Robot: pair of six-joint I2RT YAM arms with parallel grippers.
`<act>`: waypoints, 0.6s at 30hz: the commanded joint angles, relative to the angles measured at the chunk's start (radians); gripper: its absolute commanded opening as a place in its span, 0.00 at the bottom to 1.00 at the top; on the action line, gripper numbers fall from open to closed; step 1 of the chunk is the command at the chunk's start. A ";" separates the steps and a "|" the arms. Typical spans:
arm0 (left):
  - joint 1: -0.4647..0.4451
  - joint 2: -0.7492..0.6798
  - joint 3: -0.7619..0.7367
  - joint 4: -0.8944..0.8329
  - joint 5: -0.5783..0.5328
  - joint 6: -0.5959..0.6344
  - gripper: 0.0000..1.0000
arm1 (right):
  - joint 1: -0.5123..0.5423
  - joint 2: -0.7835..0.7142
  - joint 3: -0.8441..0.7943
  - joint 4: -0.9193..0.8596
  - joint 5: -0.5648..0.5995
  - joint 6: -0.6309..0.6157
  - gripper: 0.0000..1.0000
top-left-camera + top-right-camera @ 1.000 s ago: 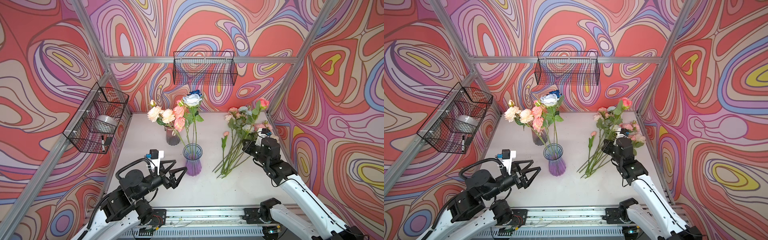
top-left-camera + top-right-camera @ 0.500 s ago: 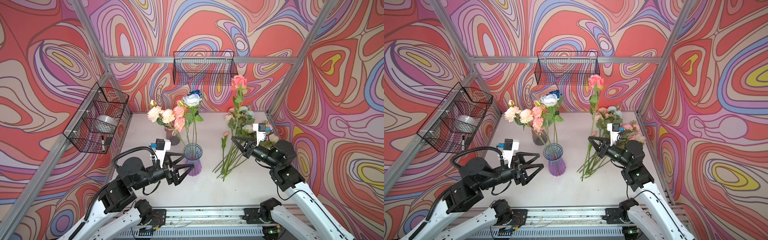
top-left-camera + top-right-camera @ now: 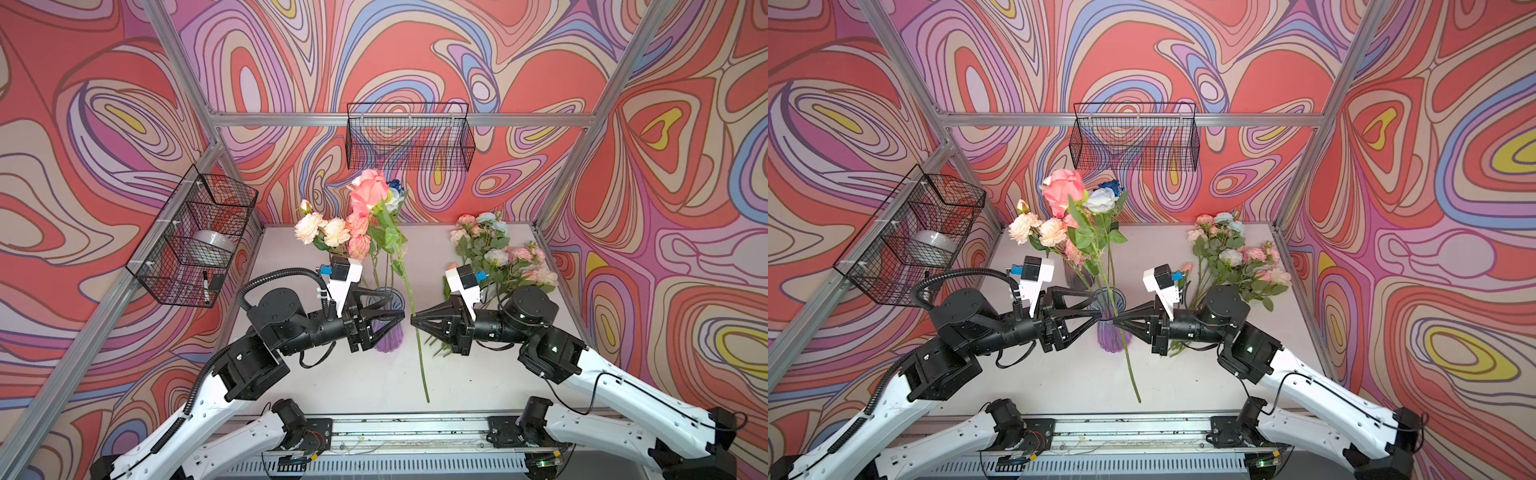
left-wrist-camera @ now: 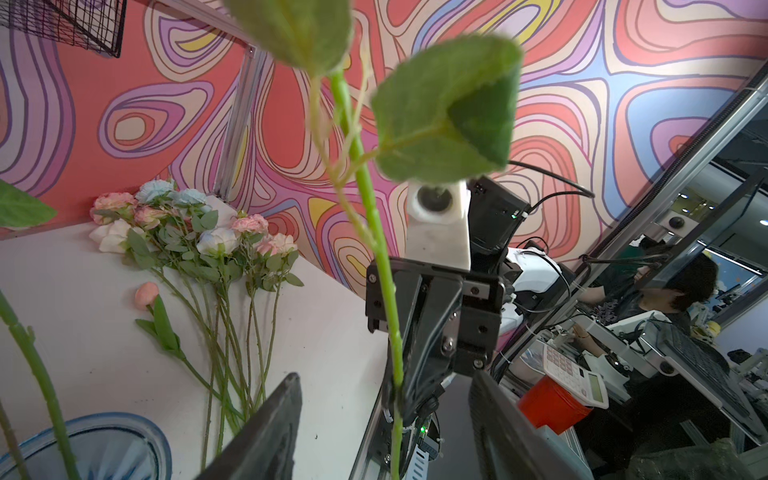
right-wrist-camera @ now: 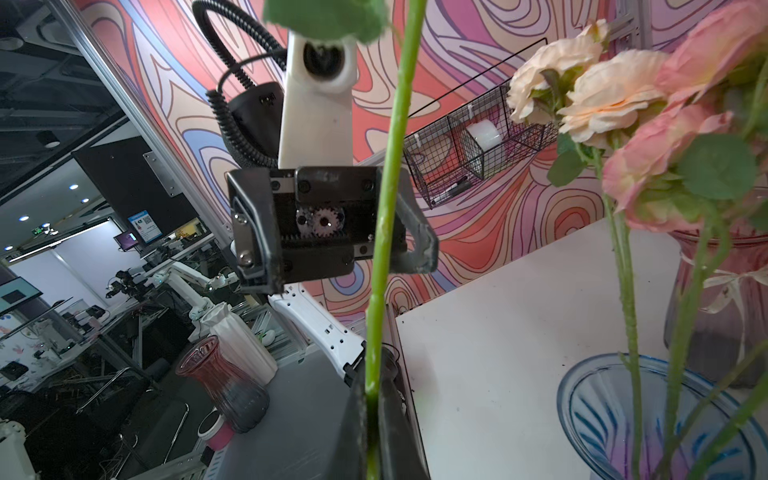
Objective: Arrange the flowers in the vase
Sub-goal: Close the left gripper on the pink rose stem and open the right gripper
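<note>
right fingers (image 5: 399, 440) clench the green stem of a long pink rose (image 3: 368, 193), held near upright above the tabletop's (image 3: 365, 386) middle, its lower end cut off in both wrist views. left fingers (image 4: 266, 432) stand half apart facing that stem, contact unclear, and partly hide the ribbed blue-purple glass vase (image 3: 1109, 338). loose leafy flowers (image 3: 494, 257) lie near the far right corner.

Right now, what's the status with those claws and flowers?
Right claw shut on pink rose, raised near vase. Left claw open, facing it. Several stems already in vase.
</note>
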 commanded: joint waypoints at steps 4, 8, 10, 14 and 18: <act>-0.006 0.008 0.054 0.001 -0.021 0.090 0.56 | 0.088 0.042 0.050 0.020 0.059 -0.067 0.00; -0.006 0.021 0.067 -0.019 -0.031 0.101 0.38 | 0.111 0.069 0.057 0.017 0.067 -0.077 0.00; -0.006 0.019 0.069 -0.020 -0.033 0.103 0.27 | 0.114 0.070 0.054 0.014 0.078 -0.078 0.00; -0.006 0.015 0.080 -0.029 -0.047 0.116 0.05 | 0.114 0.059 0.048 -0.001 0.106 -0.083 0.00; -0.006 0.029 0.118 -0.049 -0.066 0.142 0.00 | 0.113 0.039 0.040 -0.022 0.137 -0.084 0.29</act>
